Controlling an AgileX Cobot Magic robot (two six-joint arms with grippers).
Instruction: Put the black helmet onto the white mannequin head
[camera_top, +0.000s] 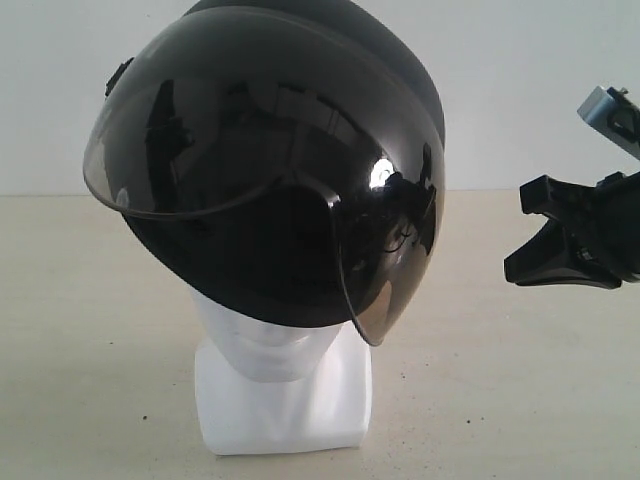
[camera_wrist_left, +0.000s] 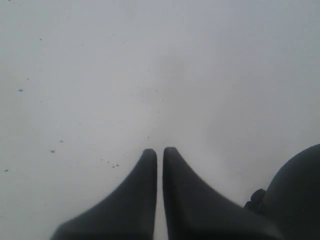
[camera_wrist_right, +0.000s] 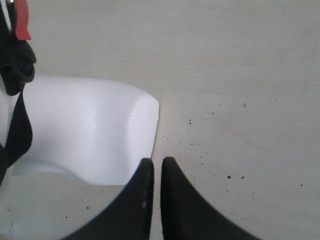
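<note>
The black helmet (camera_top: 395, 70) sits on the white mannequin head (camera_top: 285, 385), leaving the lower face and chin exposed, with the tinted visor (camera_top: 250, 140) facing the camera. The head's block base stands on the pale surface (camera_top: 500, 400). The right end effector (camera_wrist_right: 156, 162) hangs beside the base with its jaws closed on nothing. The left end effector (camera_wrist_left: 156, 151) is also closed and empty, above bare surface next to the helmet.

The counter (camera_top: 90, 380) is a pale beige, matte surface. The white mannequin head (camera_top: 285, 405) stands upright on it, its squarish block base in flat contact. Small dark specks (camera_wrist_right: 229, 177) lie scattered on the counter around that base.
</note>
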